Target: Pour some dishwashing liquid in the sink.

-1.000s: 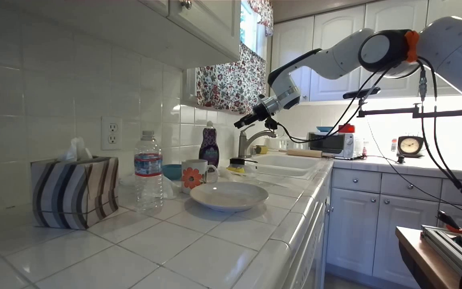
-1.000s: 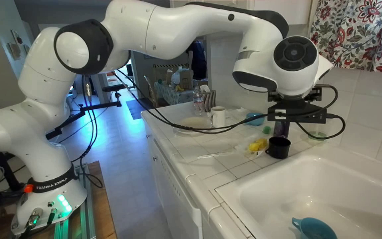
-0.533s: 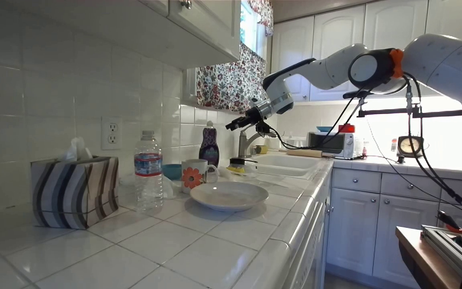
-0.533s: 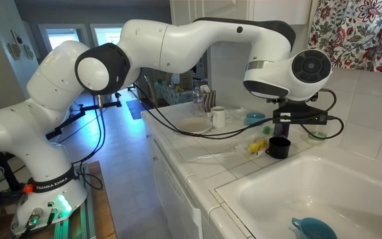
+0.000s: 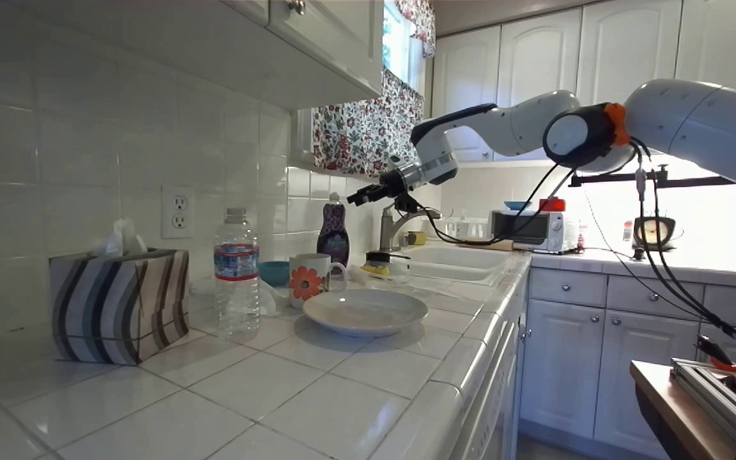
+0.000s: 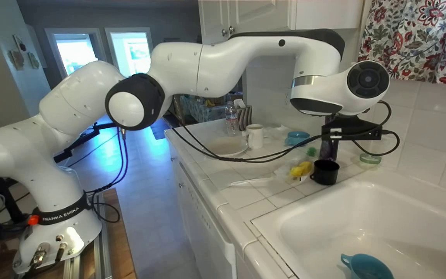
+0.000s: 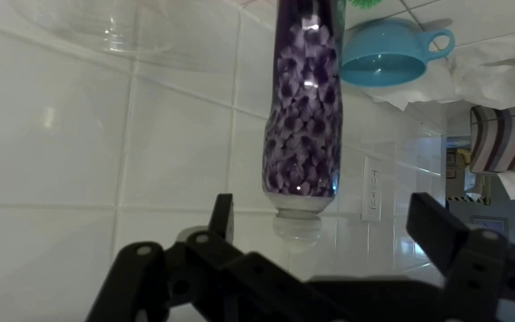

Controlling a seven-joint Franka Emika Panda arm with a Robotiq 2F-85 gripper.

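Note:
The dishwashing liquid, a dark purple flower-patterned bottle with a pale clear cap, stands upright on the counter near the tiled wall in an exterior view point(image 5: 333, 237). In the wrist view, which is upside down, the bottle point(image 7: 303, 112) hangs cap-down between the spread fingers, touching neither. My gripper point(image 7: 322, 201) is open. Seen from outside, its fingertips reach close to the height of the bottle's cap point(image 5: 334, 198). In an exterior view the black wrist hardware hides the bottle's upper part. The white sink point(image 6: 339, 205) lies beside the counter.
A black cup point(image 6: 325, 173) and a yellow item point(image 6: 301, 169) sit by the bottle's base. Nearby are a blue cup point(image 6: 296, 138), a mug point(image 5: 310, 278), a shallow plate point(image 5: 365, 313) and a water bottle point(image 5: 236, 300). The faucet point(image 5: 400, 223) rises behind the gripper. A teal cup point(image 6: 370, 267) lies in the sink.
The arm has come lower but the gripper has travelled roughly level towards the bottle. The bottle and the other counter items stay where they were.

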